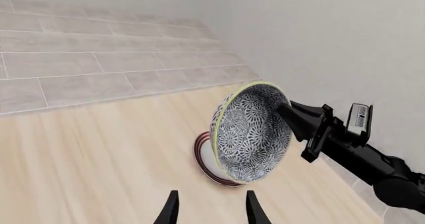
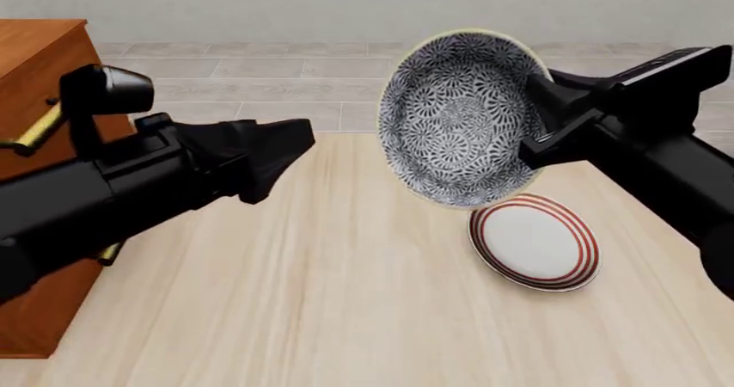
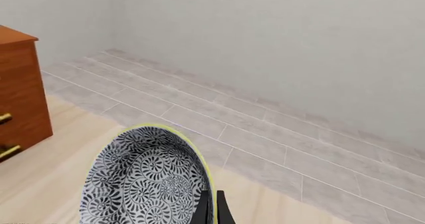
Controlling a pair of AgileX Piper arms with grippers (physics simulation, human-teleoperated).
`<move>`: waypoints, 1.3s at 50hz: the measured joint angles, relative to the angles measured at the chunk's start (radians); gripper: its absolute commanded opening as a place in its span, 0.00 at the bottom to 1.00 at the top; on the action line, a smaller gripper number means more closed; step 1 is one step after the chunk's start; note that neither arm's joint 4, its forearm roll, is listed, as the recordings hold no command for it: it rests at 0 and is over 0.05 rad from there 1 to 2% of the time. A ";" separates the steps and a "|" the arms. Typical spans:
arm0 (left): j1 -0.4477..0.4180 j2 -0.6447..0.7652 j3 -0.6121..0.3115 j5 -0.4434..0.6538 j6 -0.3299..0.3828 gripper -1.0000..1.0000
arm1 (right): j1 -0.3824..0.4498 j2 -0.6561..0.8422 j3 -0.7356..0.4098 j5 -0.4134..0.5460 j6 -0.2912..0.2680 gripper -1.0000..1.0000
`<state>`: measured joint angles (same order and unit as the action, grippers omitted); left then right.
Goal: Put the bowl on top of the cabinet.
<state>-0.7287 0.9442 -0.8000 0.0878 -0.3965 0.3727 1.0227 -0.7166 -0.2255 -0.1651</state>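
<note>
The blue-and-white patterned bowl [image 2: 459,120] hangs in the air, tipped on its side with its inside facing the front camera. My right gripper [image 2: 537,112] is shut on its yellowish rim, coming in from the right. The right wrist view shows the bowl [image 3: 146,184] with the gripper [image 3: 211,211] pinching its edge. The left wrist view shows the bowl [image 1: 252,132] and the right gripper [image 1: 287,108] on its rim. My left gripper [image 2: 292,146] is open and holds nothing, left of the bowl and apart from it; it also shows in its own view [image 1: 211,196]. The reddish-brown cabinet [image 2: 40,69] stands at the far left.
A flat white plate [image 2: 534,242] with red rings lies on the wooden table below the bowl, partly hidden behind it in the left wrist view [image 1: 204,159]. Brass handles [image 3: 5,118] stick out of the cabinet [image 3: 20,94] front. Grey tiled floor and a pale wall lie beyond the table.
</note>
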 measured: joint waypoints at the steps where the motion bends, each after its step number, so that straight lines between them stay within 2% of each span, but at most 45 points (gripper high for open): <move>1: 0.001 0.003 -0.003 -0.002 0.001 1.00 | 0.001 -0.001 0.001 0.000 0.000 0.00; 24: 0.028 0.078 -0.058 -0.053 -0.003 1.00 | 0.015 -0.024 0.024 -0.002 0.012 0.00; 65: 0.033 0.169 -0.034 -0.162 -0.019 1.00 | 0.057 -0.067 0.060 0.001 0.035 0.00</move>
<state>-0.6961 1.1128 -0.8339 -0.0738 -0.4158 0.4300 0.9559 -0.6570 -0.2241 -0.1299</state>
